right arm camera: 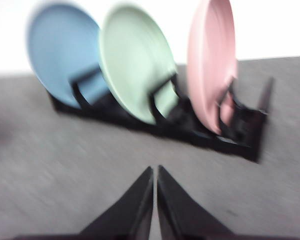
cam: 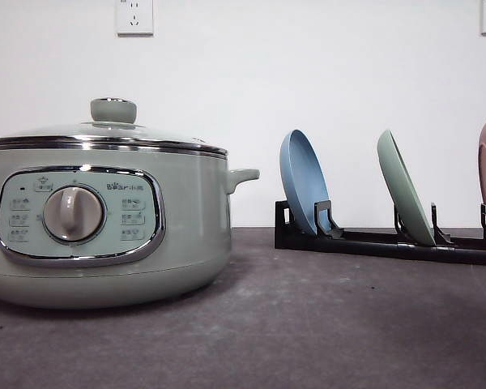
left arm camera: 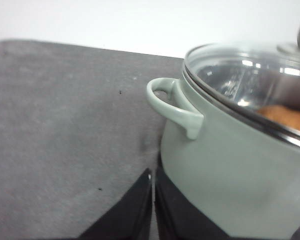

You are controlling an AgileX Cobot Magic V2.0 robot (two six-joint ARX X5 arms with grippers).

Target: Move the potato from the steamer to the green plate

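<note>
The potato [left arm camera: 285, 117] lies inside the lidded steamer [cam: 105, 227].

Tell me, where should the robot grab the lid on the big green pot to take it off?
Probably by the knob in the middle of the glass lid, coming straight down from above. The lid lies flat on the steamer, and its rim sits tight against the chrome edge, so the raised knob looks like the only part an end effector could close around.

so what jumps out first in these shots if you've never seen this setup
The big sage-green electric steamer with its glass lid on dominates the left of the dark table. To its right, a black rack holds a blue plate, a pale green plate and a pink plate on edge.
</note>
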